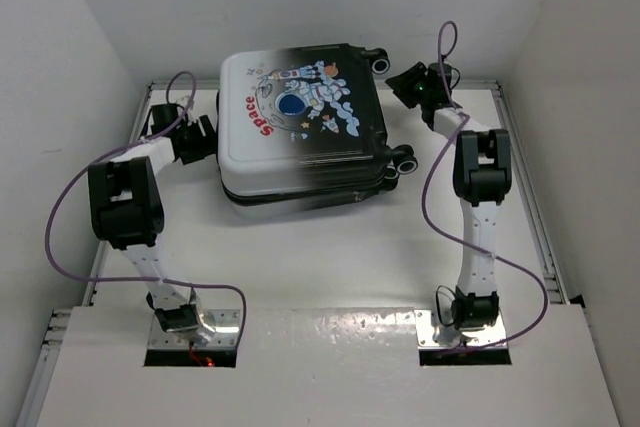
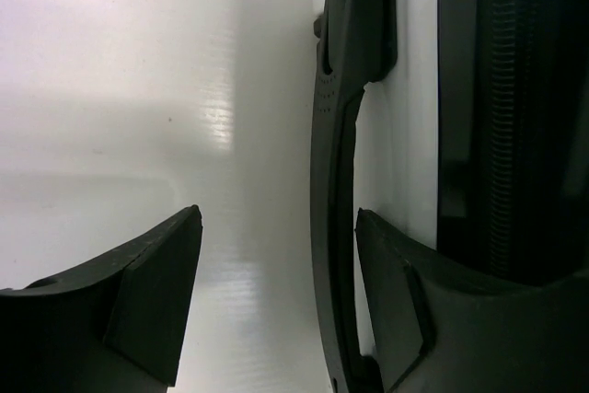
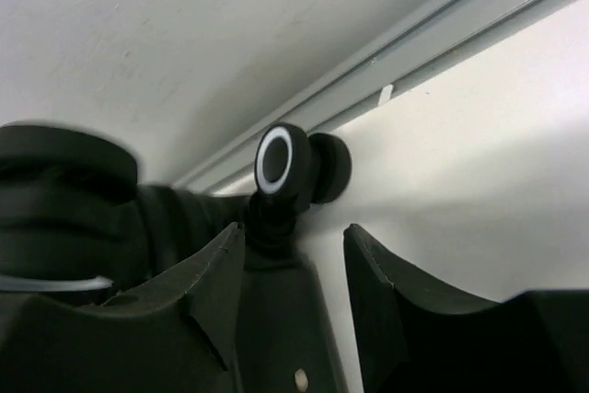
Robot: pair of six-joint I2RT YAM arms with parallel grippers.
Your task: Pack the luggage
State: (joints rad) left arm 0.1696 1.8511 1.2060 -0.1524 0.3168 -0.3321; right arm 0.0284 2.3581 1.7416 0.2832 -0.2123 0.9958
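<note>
The luggage lies flat and closed on the table, astronaut side up, wheels to the right. My left gripper is at its left side. In the left wrist view its jaws stand open around the black side handle, which runs close to the right finger. My right gripper is at the back right corner, beside the far wheel. In the right wrist view it is open, with the wheel just ahead and the wheel's black mount between the fingers.
White walls close in the table on the left, back and right. A metal rail runs along the table's edge behind the wheel. Purple cables loop from both arms. A second wheel sticks out at the suitcase's near right corner.
</note>
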